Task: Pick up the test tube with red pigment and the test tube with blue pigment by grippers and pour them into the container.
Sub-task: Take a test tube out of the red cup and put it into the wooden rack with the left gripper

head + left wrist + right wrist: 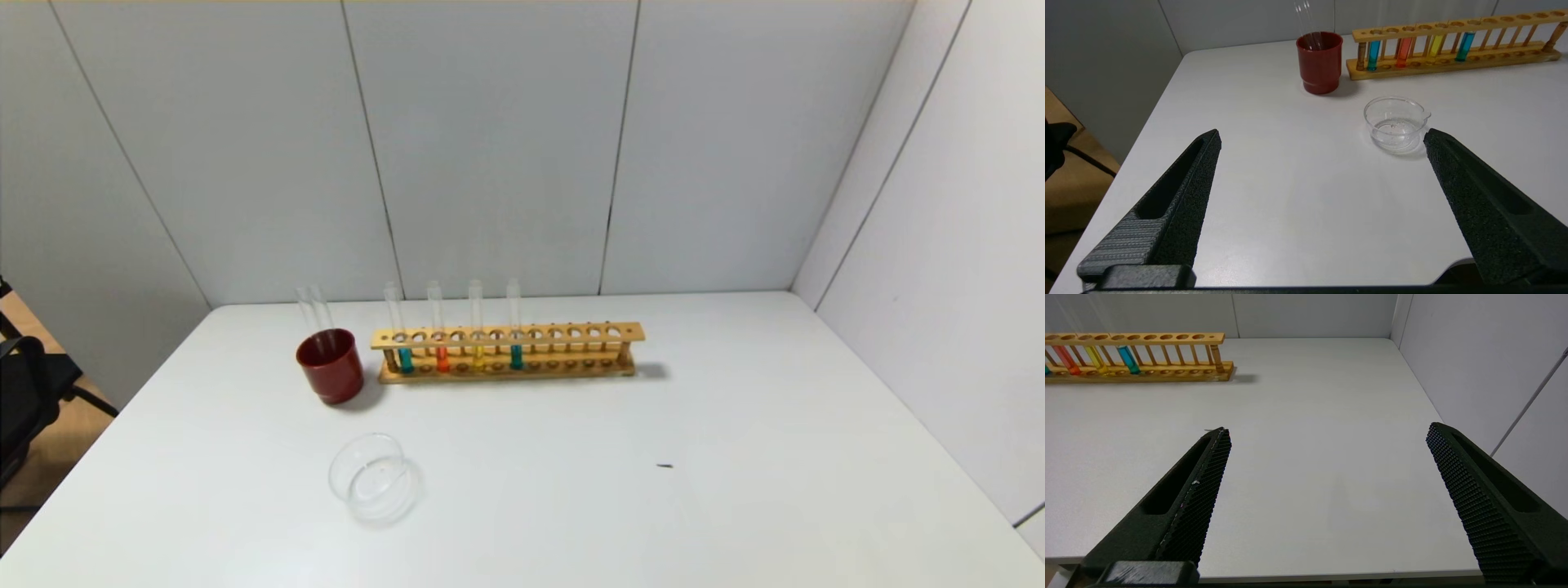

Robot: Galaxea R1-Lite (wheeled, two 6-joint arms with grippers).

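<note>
The test tube with red pigment [442, 359] [1403, 51] stands upright in a wooden rack [571, 333] at the back of the white table. The test tube with blue pigment [404, 359] [1373, 55] stands at the rack's left end. The container [373, 478] [1395, 124], a shallow clear dish, sits in front of the rack, toward the left. My left gripper [1322, 134] is open and holds nothing; it hangs over the near left of the table, short of the dish. My right gripper [1327, 428] is open and holds nothing, over the near right of the table. Neither gripper shows in the head view.
A dark red cup [330, 366] holding two empty clear tubes stands left of the rack. The rack also holds a yellow tube [478, 358] and a darker teal tube [516, 357]. Grey walls close the back and right. A small dark mark [664, 466] lies on the table.
</note>
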